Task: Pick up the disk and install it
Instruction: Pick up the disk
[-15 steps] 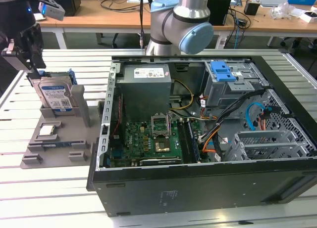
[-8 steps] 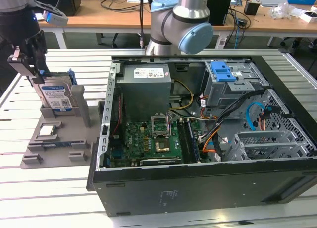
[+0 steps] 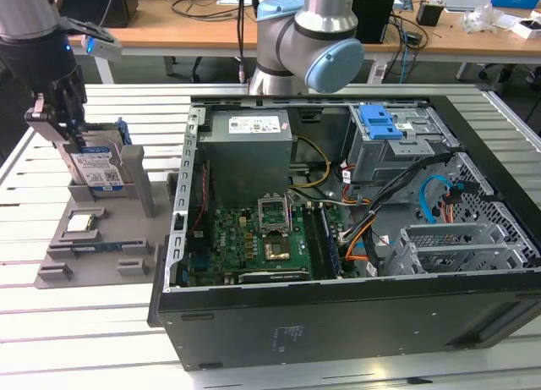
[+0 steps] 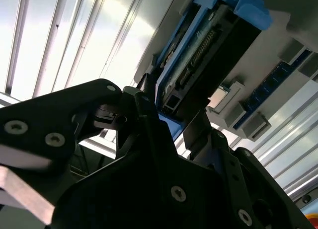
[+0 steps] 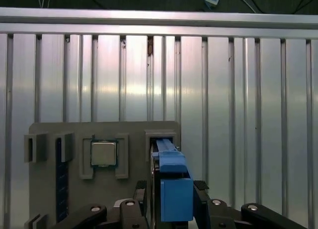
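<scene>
No text can be read with certainty. A white-and-blue printed label (image 3: 103,176) stands on the flat silver-metal disk (image 3: 88,161) with its blue plastic frame. A white label (image 3: 251,125) is on the grey metal power supply box (image 3: 249,166). Small pale print (image 3: 290,332) is on the black computer case (image 3: 380,322). All of it is too small to read.

Both wrist views sit close over disk (image 5: 174,184) (image 4: 208,45).

Disk (image 3: 95,168) upright in holder tray (image 3: 56,271), chip (image 3: 80,222) beside; computer case (image 3: 338,331) at exterior view's right.
</scene>
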`<state>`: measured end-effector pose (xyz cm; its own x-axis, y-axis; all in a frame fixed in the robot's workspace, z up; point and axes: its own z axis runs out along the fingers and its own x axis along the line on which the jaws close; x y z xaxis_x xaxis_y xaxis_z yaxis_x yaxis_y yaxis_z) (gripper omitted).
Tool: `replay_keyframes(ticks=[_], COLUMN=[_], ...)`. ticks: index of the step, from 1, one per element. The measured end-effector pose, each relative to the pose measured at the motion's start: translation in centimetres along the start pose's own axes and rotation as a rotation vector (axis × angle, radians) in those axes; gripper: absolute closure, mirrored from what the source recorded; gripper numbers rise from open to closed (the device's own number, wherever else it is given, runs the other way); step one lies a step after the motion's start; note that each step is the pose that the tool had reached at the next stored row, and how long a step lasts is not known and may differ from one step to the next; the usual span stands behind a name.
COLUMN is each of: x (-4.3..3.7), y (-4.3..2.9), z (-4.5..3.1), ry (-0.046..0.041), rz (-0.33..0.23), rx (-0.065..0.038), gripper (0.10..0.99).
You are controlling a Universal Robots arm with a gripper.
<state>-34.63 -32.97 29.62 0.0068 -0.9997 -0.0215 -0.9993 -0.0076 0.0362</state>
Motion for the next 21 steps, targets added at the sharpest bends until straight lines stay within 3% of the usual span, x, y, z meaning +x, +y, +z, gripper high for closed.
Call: replay_keyframes(ticks=[6,17,20,21], x=[0.00,0.00,0.00,0.00], y=[-0.17,-0.17,-0.18,-0.18], z=[0.86,1.00,1.01,1.01], ry=[0.0007,0.0012,0.0011,0.0012], rz=[-0.008,-0.009,-0.009,-0.009], rx=[0.000,0.000,0.000,0.000], gripper=[0.604,0.604,0.722,0.722])
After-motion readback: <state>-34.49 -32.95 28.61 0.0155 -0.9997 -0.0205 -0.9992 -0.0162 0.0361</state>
